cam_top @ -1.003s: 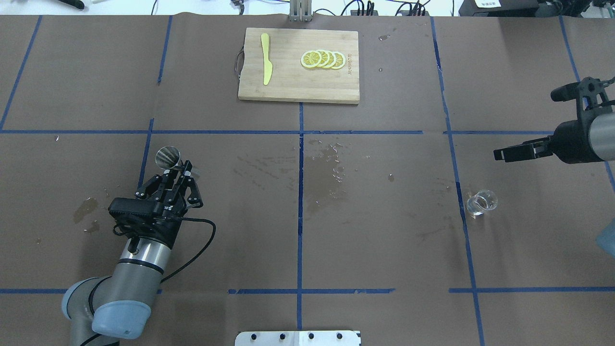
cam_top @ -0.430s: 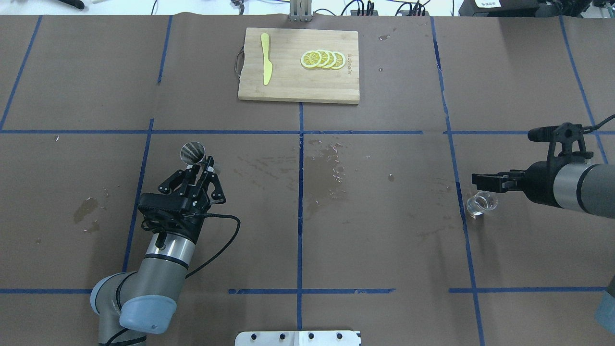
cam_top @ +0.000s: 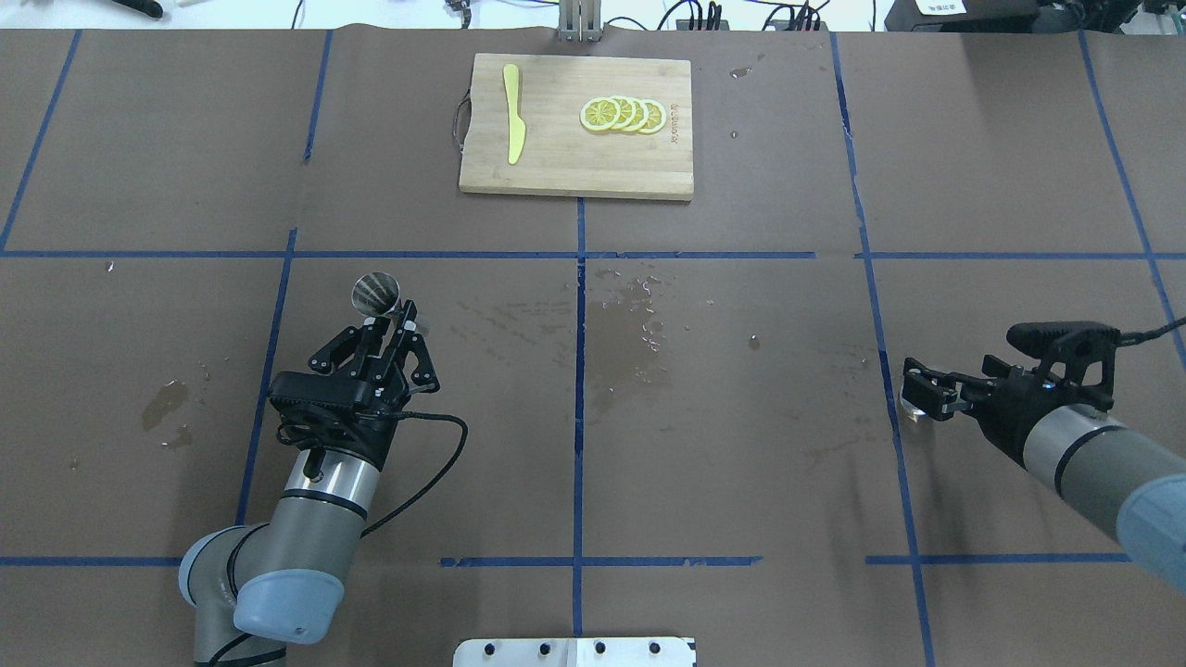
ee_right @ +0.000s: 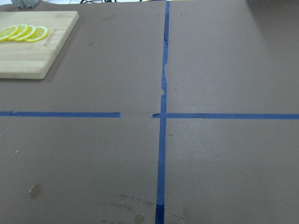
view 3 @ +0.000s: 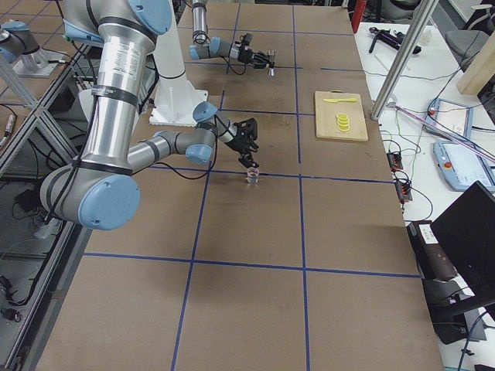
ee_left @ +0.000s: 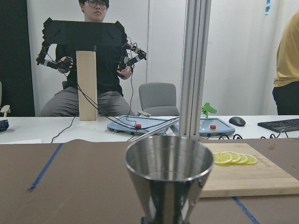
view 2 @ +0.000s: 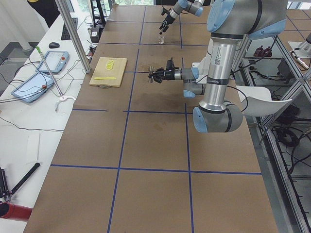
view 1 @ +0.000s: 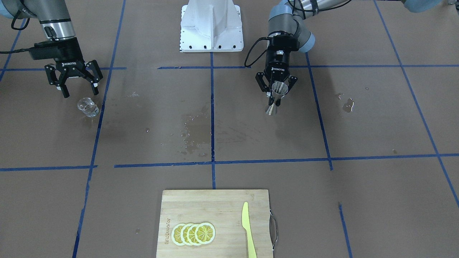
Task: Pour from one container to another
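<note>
Well clear of the board (view 1: 224, 209), left pincer (view 1: 274, 99) clamps the jigger (view 1: 279, 88); right pincer (view 1: 80, 94) spreads wide just above the cup (view 1: 88, 107).

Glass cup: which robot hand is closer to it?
The right one. The right gripper hovers open just above the glass cup, not gripping it. The left gripper is far across the table, shut on the steel jigger.

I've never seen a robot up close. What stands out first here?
Two black claws work over a brown table: the left gripper clamps an hourglass-shaped steel cup, while the right gripper hangs open close over a small glass. On the side away from the robot, a cutting board carries lemon slices and a yellow knife.
</note>
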You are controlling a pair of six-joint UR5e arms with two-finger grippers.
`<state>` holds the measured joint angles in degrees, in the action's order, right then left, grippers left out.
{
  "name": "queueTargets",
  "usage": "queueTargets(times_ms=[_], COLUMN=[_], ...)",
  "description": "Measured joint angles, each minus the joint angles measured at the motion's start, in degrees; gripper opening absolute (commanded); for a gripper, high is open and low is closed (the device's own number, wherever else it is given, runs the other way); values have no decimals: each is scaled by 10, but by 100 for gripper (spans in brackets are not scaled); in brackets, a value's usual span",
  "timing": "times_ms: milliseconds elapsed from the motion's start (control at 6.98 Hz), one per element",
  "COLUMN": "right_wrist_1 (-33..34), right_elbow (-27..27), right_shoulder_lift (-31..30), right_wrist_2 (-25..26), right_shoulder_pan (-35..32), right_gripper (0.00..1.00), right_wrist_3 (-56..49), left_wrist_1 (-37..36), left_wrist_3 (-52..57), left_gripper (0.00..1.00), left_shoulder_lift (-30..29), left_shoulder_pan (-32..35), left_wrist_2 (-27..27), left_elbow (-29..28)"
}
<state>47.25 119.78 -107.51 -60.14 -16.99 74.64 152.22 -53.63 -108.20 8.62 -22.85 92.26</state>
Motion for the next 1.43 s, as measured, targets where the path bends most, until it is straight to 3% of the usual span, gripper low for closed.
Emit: queueTargets(times_ms=[287, 573, 860, 1433], right_wrist_1=[3, 1, 0, 0], right_elbow=[-20, -69, -111, -147], right_shoulder_lift=[-28, -30, -13, 14], right_wrist_2=[194, 301, 337, 337], right_shoulder_pan=[116, 174, 186, 186], right_gripper=[100, 100, 100, 99], right_wrist_3=[55, 98, 120, 120], left_wrist_1=[0, 1, 1, 1], left_wrist_3=[0, -1, -1, -1], left_gripper=[0, 0, 0, 0], left_shoulder_lift=[-1, -3, -4, -3], left_shoulder_pan=[0, 0, 1, 1], left_wrist_2=[0, 0, 1, 1], left_elbow=[0, 2, 3, 4])
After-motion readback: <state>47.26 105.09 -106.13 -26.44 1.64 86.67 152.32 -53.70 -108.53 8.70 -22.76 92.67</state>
